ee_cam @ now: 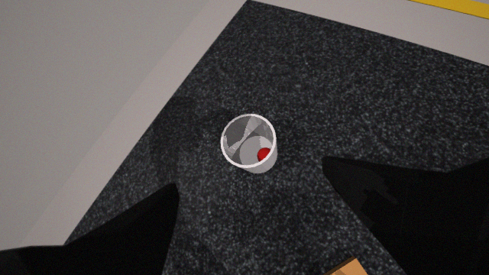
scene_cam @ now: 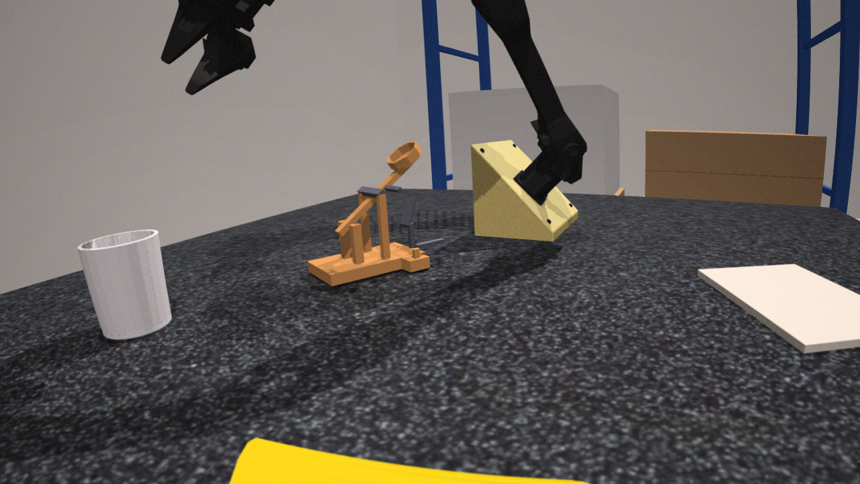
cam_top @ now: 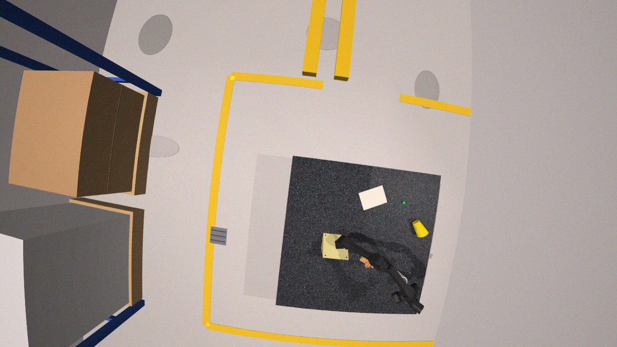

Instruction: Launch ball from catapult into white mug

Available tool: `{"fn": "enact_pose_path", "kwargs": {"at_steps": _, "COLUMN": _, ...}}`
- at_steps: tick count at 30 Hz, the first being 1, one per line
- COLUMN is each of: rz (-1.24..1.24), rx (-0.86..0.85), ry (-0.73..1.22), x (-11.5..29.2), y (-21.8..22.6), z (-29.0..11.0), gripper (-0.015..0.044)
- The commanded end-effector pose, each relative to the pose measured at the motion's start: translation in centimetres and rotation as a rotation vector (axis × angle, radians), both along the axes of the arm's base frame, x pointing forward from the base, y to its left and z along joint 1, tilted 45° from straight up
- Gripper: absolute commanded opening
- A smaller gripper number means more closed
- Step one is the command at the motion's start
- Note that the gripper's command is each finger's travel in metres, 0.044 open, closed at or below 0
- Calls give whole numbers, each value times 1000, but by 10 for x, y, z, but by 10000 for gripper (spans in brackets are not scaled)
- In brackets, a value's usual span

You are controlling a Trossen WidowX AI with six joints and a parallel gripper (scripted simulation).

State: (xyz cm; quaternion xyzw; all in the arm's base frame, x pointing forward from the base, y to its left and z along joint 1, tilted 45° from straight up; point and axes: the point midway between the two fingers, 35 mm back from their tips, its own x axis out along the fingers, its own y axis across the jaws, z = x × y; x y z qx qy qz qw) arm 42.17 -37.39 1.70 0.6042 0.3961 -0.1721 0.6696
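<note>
The white mug (cam_top: 404, 278) (scene_cam: 125, 288) (ee_cam: 263, 168) stands upright. The red ball (ee_cam: 263, 154) lies inside it at the bottom, seen in the wrist view. The orange catapult (cam_top: 365, 261) (scene_cam: 375, 259) (ee_cam: 353, 267) stands upright on its base between the mug and the arm's mount, with its throwing arm slanting up and its cup raised on the side away from the mug. I see no ball in that cup. My gripper (scene_cam: 177, 76) (ee_cam: 252, 176) is open and empty, high above the table. In the wrist view the mug shows just beyond the gap between the fingertips.
A yellow cup (cam_top: 419, 228) (scene_cam: 361, 469) lies on its side. A white board (cam_top: 372, 197) (scene_cam: 781, 300) lies flat, with a small green dot (cam_top: 403, 202) between it and the cup. The arm is mounted on a yellow wedge (cam_top: 329, 255) (scene_cam: 498, 210). The mug is near the table edge.
</note>
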Motion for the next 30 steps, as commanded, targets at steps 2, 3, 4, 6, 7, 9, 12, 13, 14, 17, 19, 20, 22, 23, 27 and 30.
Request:
{"fn": "enact_pose_path", "kwargs": {"at_steps": 2, "rz": -157, "rx": 64, "ry": 67, "x": 6, "y": -2, "z": 7, "gripper": 440}}
{"fn": "enact_pose_path", "kwargs": {"at_steps": 3, "rz": -182, "rx": 74, "ry": 76, "x": 7, "y": -2, "z": 7, "gripper": 440}}
{"fn": "enact_pose_path", "kwargs": {"at_steps": 4, "rz": -197, "rx": 79, "ry": 81, "x": 8, "y": -3, "z": 8, "gripper": 440}}
{"fn": "enact_pose_path", "kwargs": {"at_steps": 6, "rz": -202, "rx": 81, "ry": 82, "x": 8, "y": -3, "z": 8, "gripper": 440}}
{"fn": "enact_pose_path", "kwargs": {"at_steps": 7, "rz": -202, "rx": 81, "ry": 82, "x": 8, "y": -3, "z": 8, "gripper": 440}}
{"fn": "enact_pose_path", "kwargs": {"at_steps": 9, "rz": -202, "rx": 81, "ry": 82, "x": 8, "y": -3, "z": 8, "gripper": 440}}
{"fn": "enact_pose_path", "kwargs": {"at_steps": 12, "rz": -202, "rx": 81, "ry": 82, "x": 8, "y": -3, "z": 8, "gripper": 440}}
{"fn": "enact_pose_path", "kwargs": {"at_steps": 13, "rz": -202, "rx": 81, "ry": 82, "x": 8, "y": -3, "z": 8, "gripper": 440}}
{"fn": "enact_pose_path", "kwargs": {"at_steps": 14, "rz": -202, "rx": 81, "ry": 82, "x": 8, "y": -3, "z": 8, "gripper": 440}}
{"fn": "enact_pose_path", "kwargs": {"at_steps": 17, "rz": -190, "rx": 85, "ry": 83, "x": 7, "y": 0, "z": 5, "gripper": 440}}
{"fn": "enact_pose_path", "kwargs": {"at_steps": 19, "rz": -190, "rx": 85, "ry": 83, "x": 7, "y": 0, "z": 5, "gripper": 440}}
{"fn": "enact_pose_path", "kwargs": {"at_steps": 20, "rz": -190, "rx": 85, "ry": 83, "x": 7, "y": 0, "z": 5, "gripper": 440}}
{"fn": "enact_pose_path", "kwargs": {"at_steps": 22, "rz": -190, "rx": 85, "ry": 83, "x": 7, "y": 0, "z": 5, "gripper": 440}}
{"fn": "enact_pose_path", "kwargs": {"at_steps": 23, "rz": -190, "rx": 85, "ry": 83, "x": 7, "y": 0, "z": 5, "gripper": 440}}
{"fn": "enact_pose_path", "kwargs": {"at_steps": 27, "rz": -190, "rx": 85, "ry": 83, "x": 7, "y": 0, "z": 5, "gripper": 440}}
{"fn": "enact_pose_path", "kwargs": {"at_steps": 30, "rz": -190, "rx": 85, "ry": 83, "x": 7, "y": 0, "z": 5, "gripper": 440}}
